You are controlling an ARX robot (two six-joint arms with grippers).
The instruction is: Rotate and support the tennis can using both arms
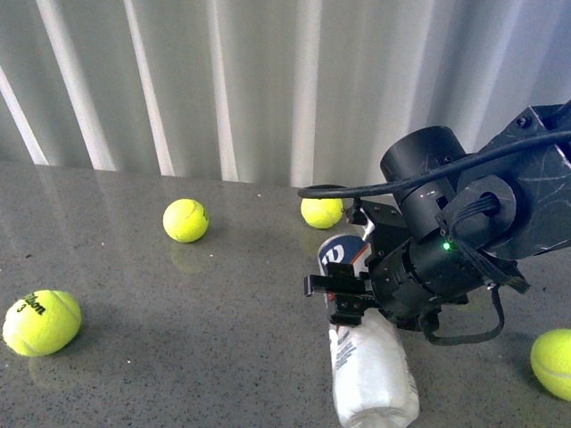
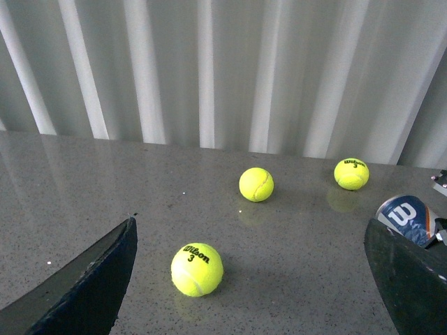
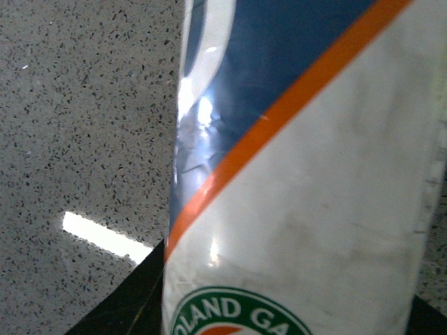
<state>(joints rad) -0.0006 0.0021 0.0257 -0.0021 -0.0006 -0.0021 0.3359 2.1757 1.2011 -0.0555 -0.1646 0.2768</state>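
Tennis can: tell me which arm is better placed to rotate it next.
Right. The right gripper is closed around the tennis can, whose label fills its wrist view. The left gripper hangs open off to the side, facing loose tennis balls.

Lighting even, cool, diffuse; table (image 1: pixel 134 374) glossy, faintly mirroring balls (image 1: pixel 186 220); glare streak in right wrist view; can (image 3: pixel 300 209) close, slightly blurred.
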